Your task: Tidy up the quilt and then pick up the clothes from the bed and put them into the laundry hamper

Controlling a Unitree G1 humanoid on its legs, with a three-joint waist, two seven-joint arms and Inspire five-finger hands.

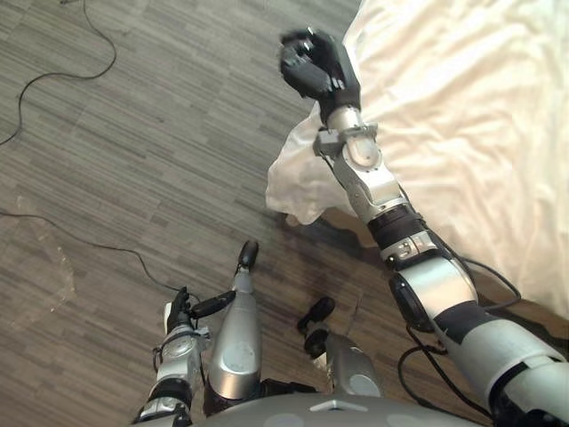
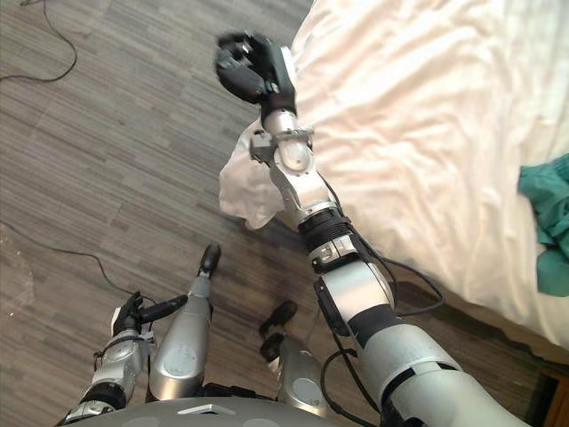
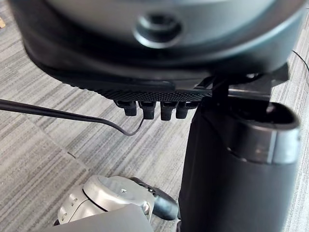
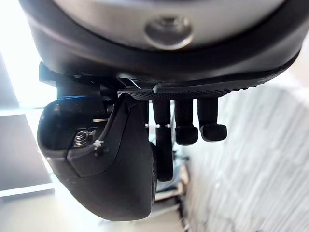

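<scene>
A white quilt (image 1: 462,107) covers the bed on the right, and its rumpled corner (image 1: 302,178) hangs over the bed's edge toward the floor. A teal garment (image 2: 551,222) lies on the quilt at the far right. My right hand (image 1: 316,67) is raised beside the bed's near corner, above the hanging cloth and apart from it. Its fingers (image 4: 186,128) are curled with nothing in them. My left hand (image 1: 182,311) hangs low over the floor at the lower left, fingers (image 3: 154,108) curled and empty.
Grey wood-plank floor (image 1: 133,151) spreads to the left of the bed. The bed's long edge (image 2: 462,294) runs diagonally down to the right, close to my right arm.
</scene>
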